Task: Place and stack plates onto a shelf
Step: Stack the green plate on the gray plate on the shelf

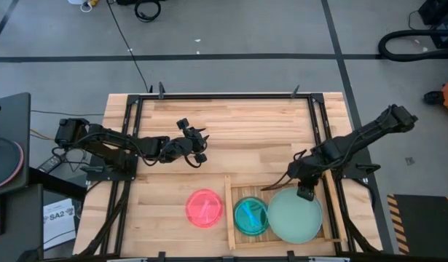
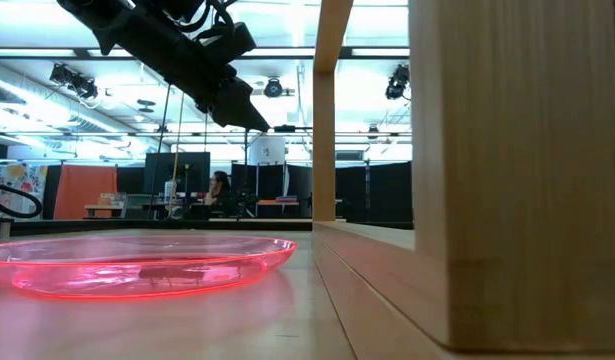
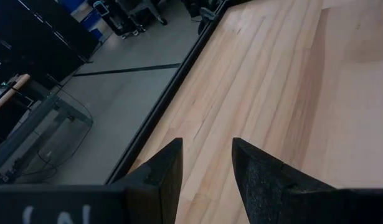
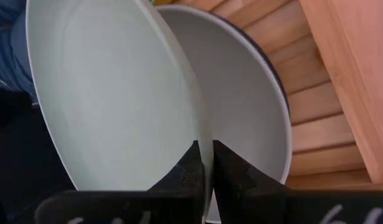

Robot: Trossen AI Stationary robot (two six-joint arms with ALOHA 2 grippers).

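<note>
We see the right gripper (image 1: 305,191) clamped on the pale mint plate (image 1: 295,215) over the shelf (image 1: 229,218), the left gripper (image 1: 197,140) apart above the bench (image 1: 231,131).

The left arm is reaching in from the table's left side and stretching toward the middle, with its wrist bending slightly toward the far side. The left gripper (image 1: 199,145) is hanging in the air above the table, its two dark fingers (image 3: 164,171) standing apart with a clear gap between them. The right arm is coming in from the far right corner and slanting down toward the near right. The right gripper (image 1: 305,192) is pinching its fingers (image 4: 190,169) tight together.
</note>
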